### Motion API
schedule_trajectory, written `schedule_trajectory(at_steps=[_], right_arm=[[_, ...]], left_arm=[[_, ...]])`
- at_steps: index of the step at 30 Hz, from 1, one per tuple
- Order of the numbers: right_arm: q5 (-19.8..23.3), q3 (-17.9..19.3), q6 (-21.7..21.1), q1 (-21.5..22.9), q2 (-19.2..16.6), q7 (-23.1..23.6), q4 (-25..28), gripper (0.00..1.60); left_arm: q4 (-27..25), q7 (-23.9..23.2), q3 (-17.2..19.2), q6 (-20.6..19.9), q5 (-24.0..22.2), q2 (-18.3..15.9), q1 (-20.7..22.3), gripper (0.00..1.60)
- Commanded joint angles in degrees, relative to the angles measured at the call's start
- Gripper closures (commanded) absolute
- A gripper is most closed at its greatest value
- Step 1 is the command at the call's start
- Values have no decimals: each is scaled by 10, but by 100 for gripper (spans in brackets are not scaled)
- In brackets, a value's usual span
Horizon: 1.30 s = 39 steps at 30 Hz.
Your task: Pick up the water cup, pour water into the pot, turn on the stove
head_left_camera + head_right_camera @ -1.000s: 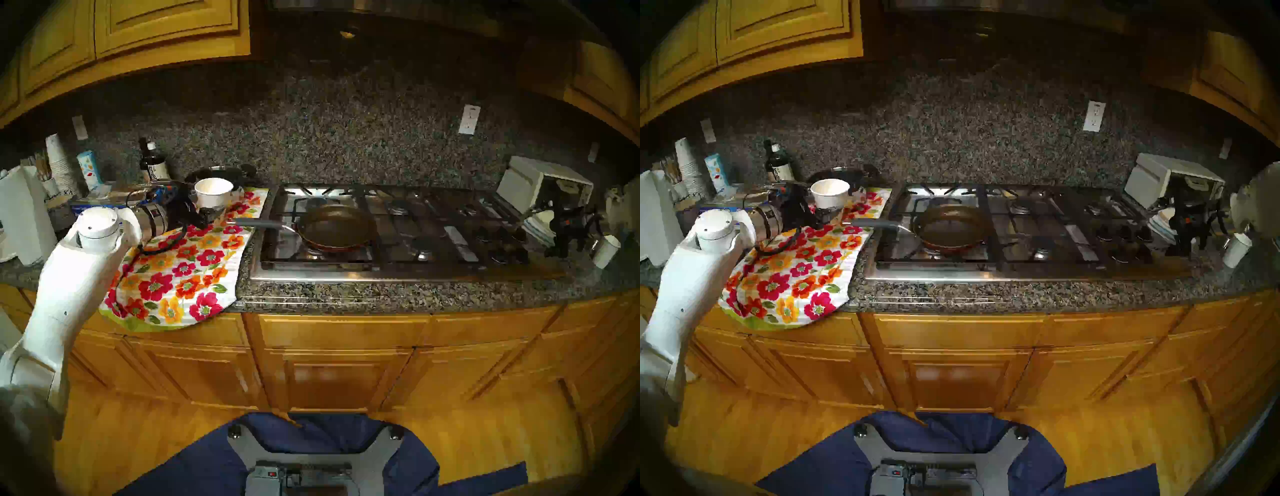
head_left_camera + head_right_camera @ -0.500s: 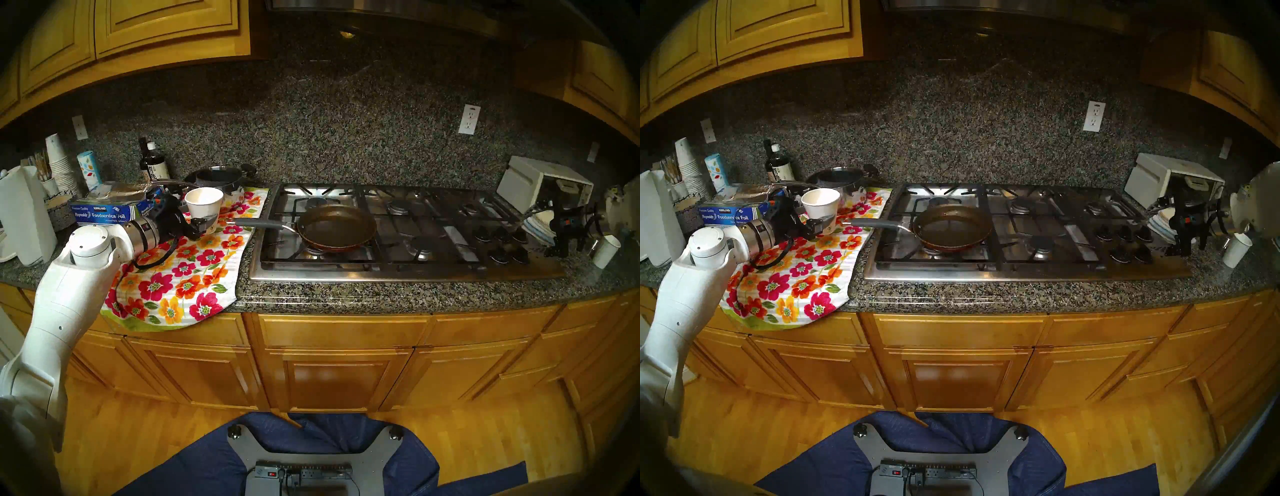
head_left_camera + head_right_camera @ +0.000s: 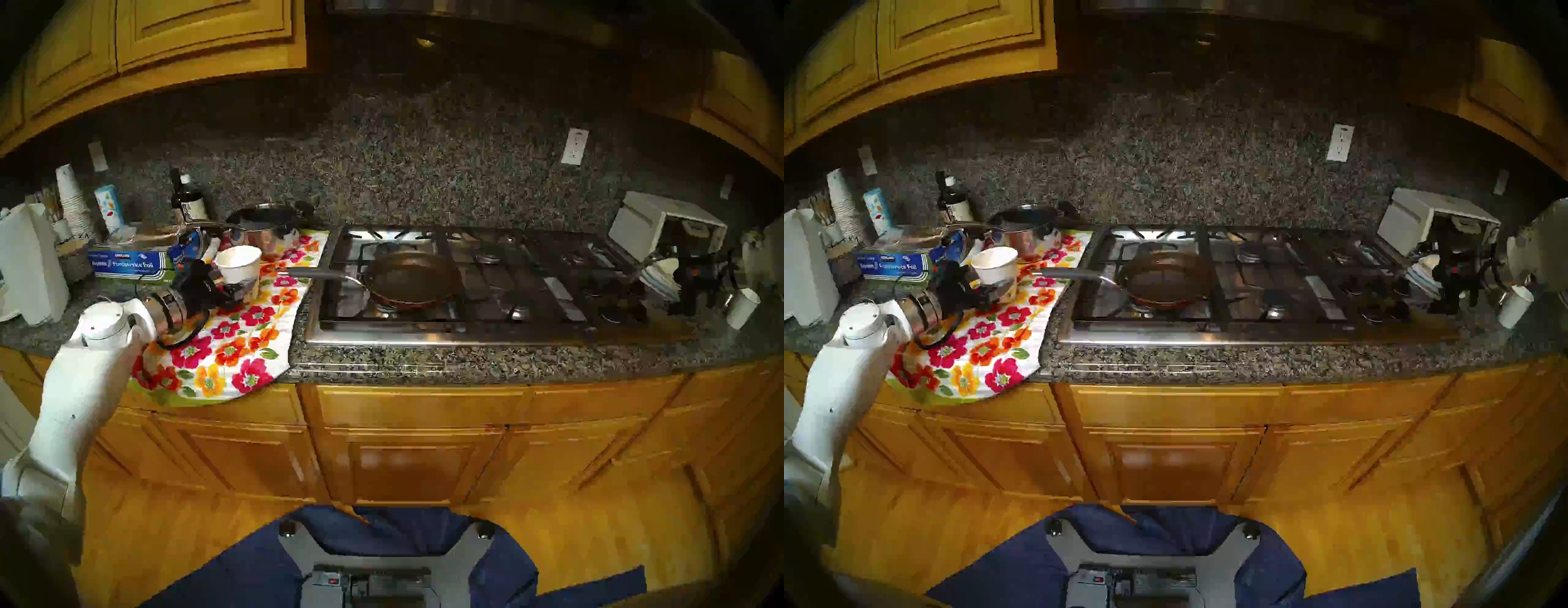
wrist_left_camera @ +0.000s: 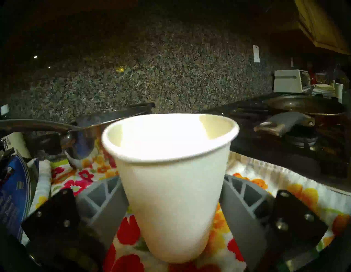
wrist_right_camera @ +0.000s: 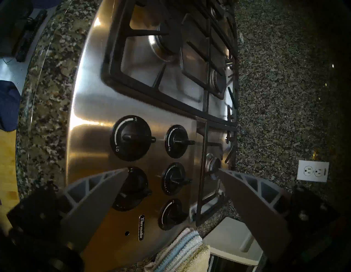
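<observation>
The water cup (image 3: 238, 264) is a white tapered paper cup, upright over the floral towel (image 3: 229, 352); its logo does not show. My left gripper (image 3: 242, 291) is shut on the cup's lower half. In the left wrist view the grey fingers (image 4: 106, 201) press both sides of the cup (image 4: 171, 190). I cannot tell if its base touches the towel. The pot (image 3: 411, 278) is a dark frying pan on the front left burner of the stove (image 3: 530, 333), handle pointing left. My right gripper (image 5: 172, 171) hangs open above the black knobs (image 5: 133, 138).
A steel saucepan (image 3: 265, 220), a foil box (image 3: 127, 263) and a dark bottle (image 3: 189, 199) crowd behind the cup. A stack of cups (image 3: 72, 199) stands far left. A white toaster oven (image 3: 662, 225) and a plain white cup (image 3: 742, 308) sit right of the stove.
My left arm has drawn back toward the counter's front edge, carrying the cup lower and to the left, away from the saucepan. The right arm has not moved.
</observation>
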<state>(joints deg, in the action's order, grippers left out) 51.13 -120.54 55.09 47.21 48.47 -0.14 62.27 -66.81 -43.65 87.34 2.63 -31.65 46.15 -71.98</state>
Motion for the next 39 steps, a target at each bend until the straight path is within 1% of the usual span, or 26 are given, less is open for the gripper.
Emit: schedule_trajectory(at_steps=[1, 6, 13, 18, 21, 26, 29, 33, 36, 38, 39], right_arm=[[2, 2, -1, 15, 4, -7, -11, 0], [1, 2, -1, 15, 4, -7, -11, 0], [1, 2, -1, 15, 4, -7, -11, 0], [2, 2, -1, 15, 4, -7, -11, 0], [2, 2, -1, 15, 4, -7, -11, 0], [2, 2, -1, 14, 4, -7, -11, 0], [2, 2, -1, 14, 4, -7, -11, 0], [2, 2, -1, 14, 4, -7, -11, 0], [2, 2, -1, 14, 4, -7, -11, 0], [2, 2, -1, 14, 4, -7, -11, 0], [2, 2, -1, 14, 4, -7, -11, 0]], left_arm=[[2, -10, 19, 31, -17, 6, 0, 40], [6, -17, 21, 40, -17, 9, -8, 40], [5, -17, 20, 40, -12, 12, -18, 40], [16, -20, 19, 41, -12, 16, -19, 38], [21, -24, 19, 34, -14, 16, -20, 44], [23, -21, 14, 29, -6, 14, -23, 36], [17, -15, 11, 22, 0, 10, -26, 37], [16, -17, 13, 19, -3, 10, -28, 39], [18, -20, 16, 18, -7, 10, -31, 31], [18, -20, 17, 18, -7, 10, -31, 28], [18, -20, 17, 18, -7, 9, -32, 23]])
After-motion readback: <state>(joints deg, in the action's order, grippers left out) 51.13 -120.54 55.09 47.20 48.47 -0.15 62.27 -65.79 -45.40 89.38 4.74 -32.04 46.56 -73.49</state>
